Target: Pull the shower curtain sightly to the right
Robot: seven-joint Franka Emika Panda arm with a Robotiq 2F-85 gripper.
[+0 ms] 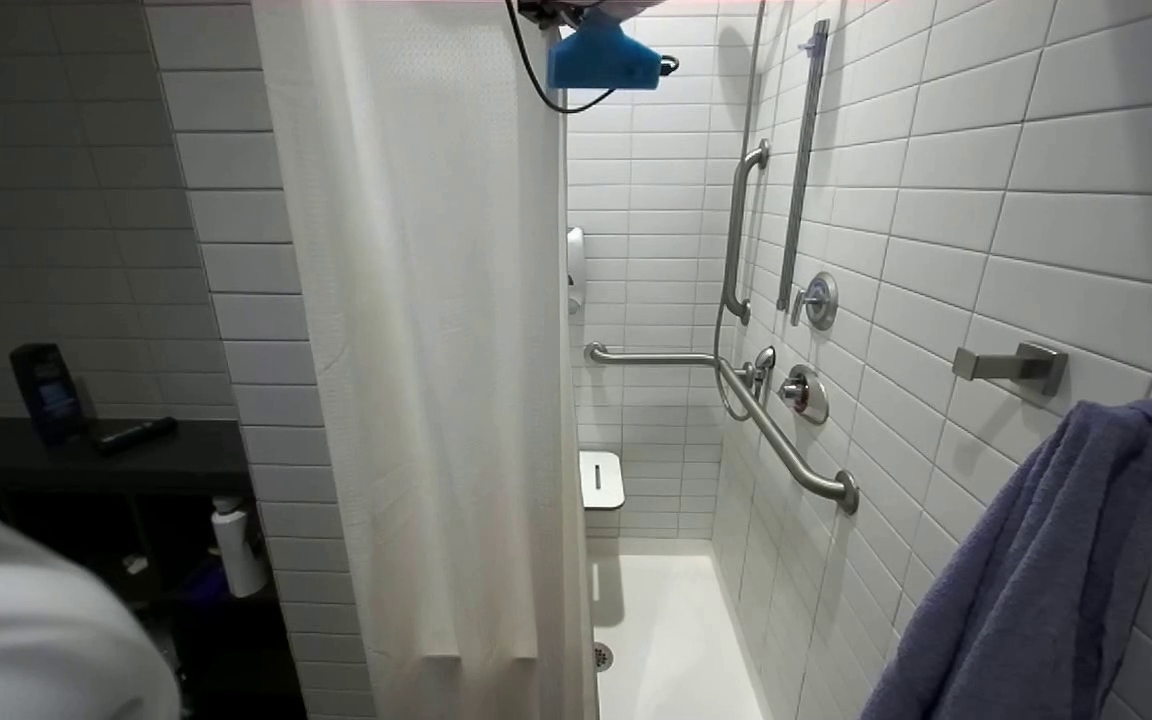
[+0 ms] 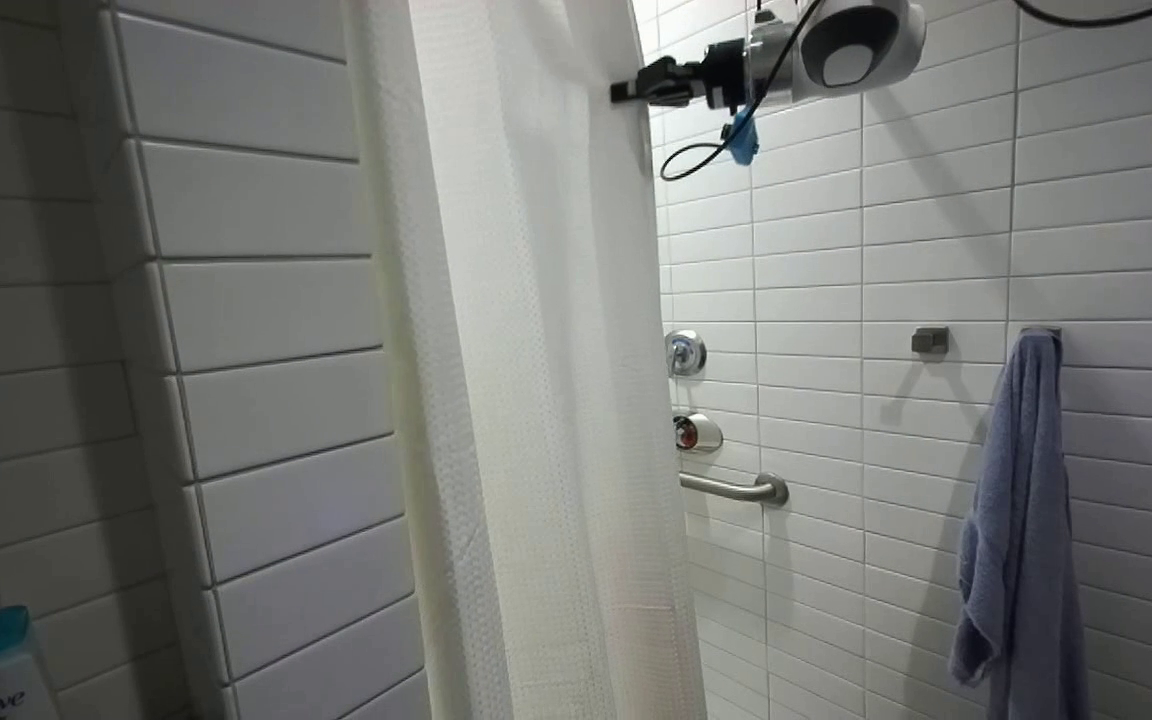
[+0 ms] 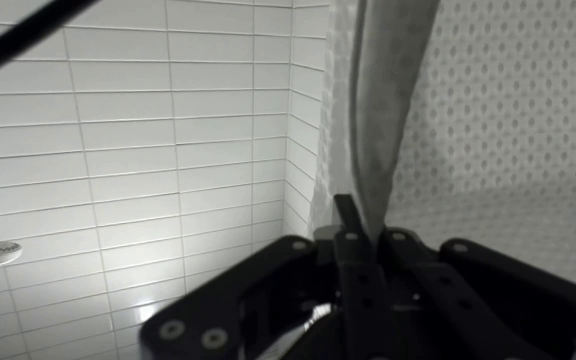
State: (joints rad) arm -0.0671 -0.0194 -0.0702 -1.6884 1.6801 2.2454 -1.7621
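Note:
The shower curtain (image 1: pixel 436 350) is a tall off-white sheet with soft vertical folds. It hangs left of the shower opening in both exterior views (image 2: pixel 556 350). My gripper (image 2: pixel 626 92) is high up at the curtain's right edge, reaching in from the right. In the wrist view the jaws (image 3: pixel 372 232) are shut on a pinched fold of the curtain (image 3: pixel 393 100), which rises from between the fingers. One dark fingertip shows beside the fold; the other is partly hidden. In an exterior view the fingers are hidden, and only the blue mount (image 1: pixel 604 55) near the wrist shows at the top.
The tiled right wall carries grab bars (image 1: pixel 776 435), valve handles (image 1: pixel 804 393), a hook (image 1: pixel 1011 367) and a hanging blue-grey towel (image 1: pixel 1056 560). A white seat (image 1: pixel 602 480) is deep in the shower. A dark shelf (image 1: pixel 96 455) stands left. A black cable (image 2: pixel 688 150) loops under the wrist.

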